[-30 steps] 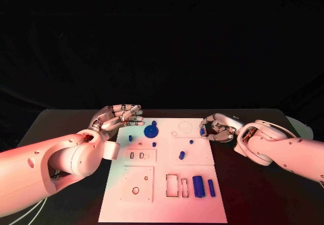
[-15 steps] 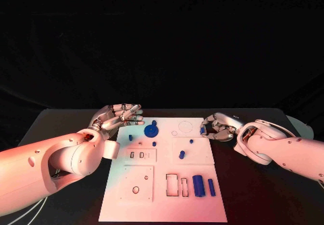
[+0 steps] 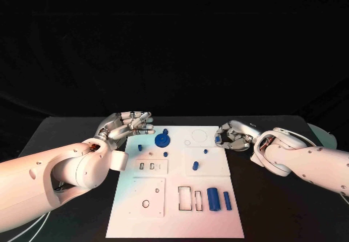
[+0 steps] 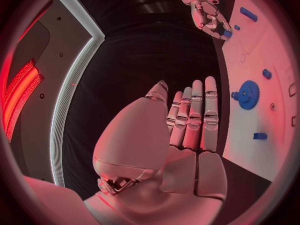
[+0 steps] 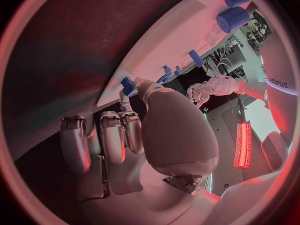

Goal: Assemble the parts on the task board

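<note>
I see my right hand (image 3: pixel 234 136) pinching a small blue part (image 3: pixel 218 139) at the task board's (image 3: pixel 174 222) right edge, its axis unclear, while my left hand (image 3: pixel 128 125) hovers spread.

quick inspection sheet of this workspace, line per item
surface: black table, with the white task board in its middle
job's things: blue gear at the board's far end; large blue cylinder and a thinner blue bar lying near the front; small blue pieces scattered between
clutter: nothing seen
hands: left hand beside the board's far left corner, fingers extended, holding nothing; right hand at the board's far right edge, pinching a small blue part
cables: pale cables under the left arm
surroundings: dark backdrop behind the table
</note>
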